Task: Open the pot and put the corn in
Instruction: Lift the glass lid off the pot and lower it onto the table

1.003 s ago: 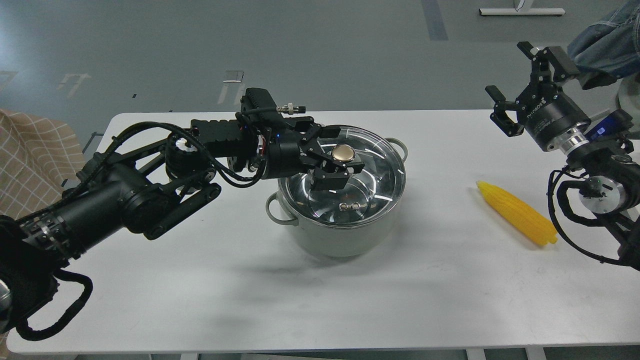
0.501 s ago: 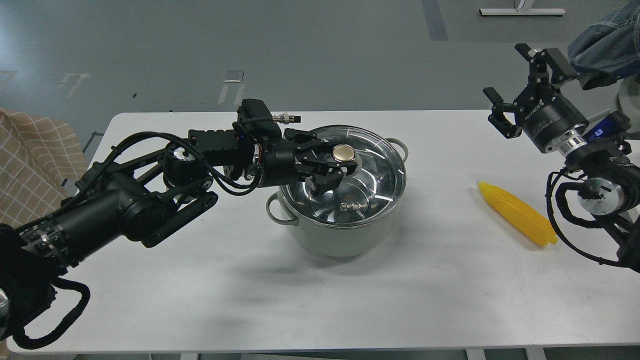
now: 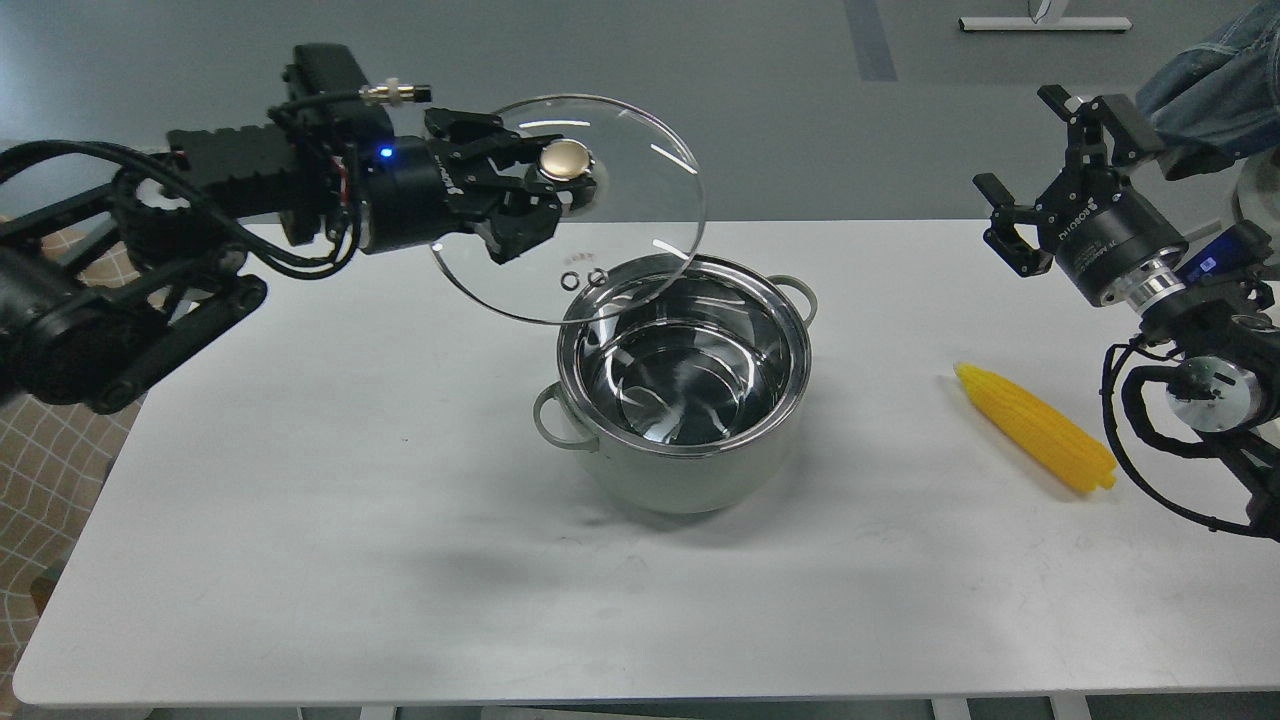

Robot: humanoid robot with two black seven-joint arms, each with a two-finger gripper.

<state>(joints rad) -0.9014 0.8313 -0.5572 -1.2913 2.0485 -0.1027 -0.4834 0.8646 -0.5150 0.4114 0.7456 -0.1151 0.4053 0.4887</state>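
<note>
The pale grey-green pot [image 3: 690,470] stands uncovered at the table's middle, its shiny steel inside showing and empty. My left gripper [image 3: 560,180] is shut on the brass knob of the glass lid [image 3: 640,190] and holds it tilted in the air, above and to the left of the pot. The yellow corn cob [image 3: 1035,427] lies on the table to the right of the pot. My right gripper [image 3: 1030,165] is open and empty, raised above the table's back right, beyond the corn.
The white table [image 3: 350,500] carries the pot and the corn. A checked cloth [image 3: 50,440] hangs at the left edge. Someone's denim sleeve [image 3: 1210,80] shows at the top right, close to my right gripper.
My left gripper has lifted the glass lid off the pot and carried it up and to the left. The pot now stands uncovered. My right arm has hardly moved.
</note>
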